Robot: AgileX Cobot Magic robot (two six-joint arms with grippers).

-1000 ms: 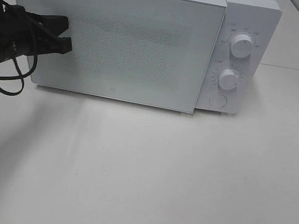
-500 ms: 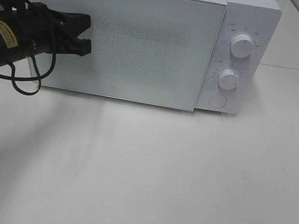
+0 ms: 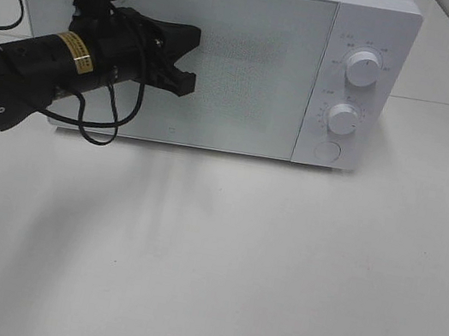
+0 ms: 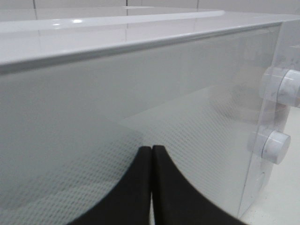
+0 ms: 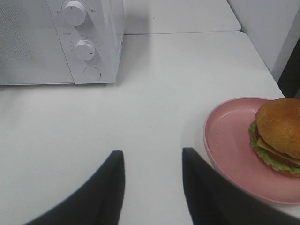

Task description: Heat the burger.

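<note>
One pink plate [image 5: 225,140] sits on the white table [image 5: 154,93] and holds one burger [image 5: 279,133]. The burger lies toward one edge of the plate, upright with its domed bun on top and lettuce showing at its side; being round, it has no clear long axis. The plate stands well apart from the single white microwave [image 3: 227,55], whose door is shut flush. Two round knobs [image 3: 363,69] sit one above the other on its panel, with a round button [image 3: 327,150] below. The left end effector [image 3: 187,61] is clenched, fingers together, right in front of the door. The right end effector [image 5: 152,164] is released, fingers spread above bare table beside the plate.
</note>
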